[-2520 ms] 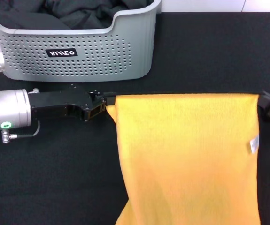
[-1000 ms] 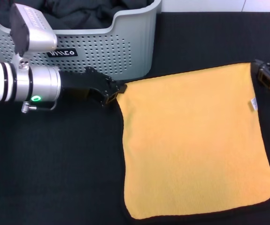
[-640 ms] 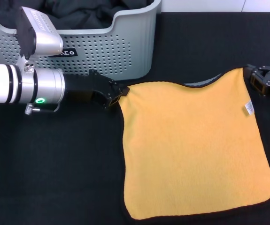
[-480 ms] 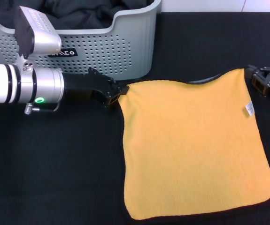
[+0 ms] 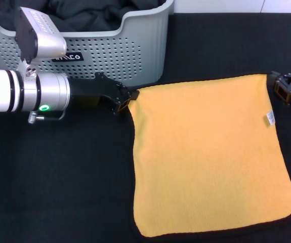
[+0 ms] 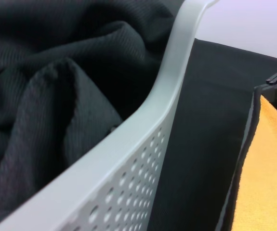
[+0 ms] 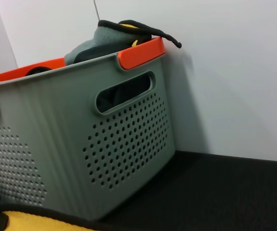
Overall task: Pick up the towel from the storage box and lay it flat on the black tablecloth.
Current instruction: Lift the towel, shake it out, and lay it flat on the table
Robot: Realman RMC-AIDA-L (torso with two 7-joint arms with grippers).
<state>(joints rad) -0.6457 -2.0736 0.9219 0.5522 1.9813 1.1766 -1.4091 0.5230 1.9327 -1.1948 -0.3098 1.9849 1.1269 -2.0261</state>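
The basket is cut off by the head view's top and left edges, and its label is partly covered by the left arm. The right gripper is cropped at the right edge, so its finger spacing cannot be read. The cloth heap is only partly framed.

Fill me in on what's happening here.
The towel lies spread orange side up on the black tablecloth, in front of the storage box. The left gripper is at its far left corner and the right gripper at its far right corner. Neither has let go yet.
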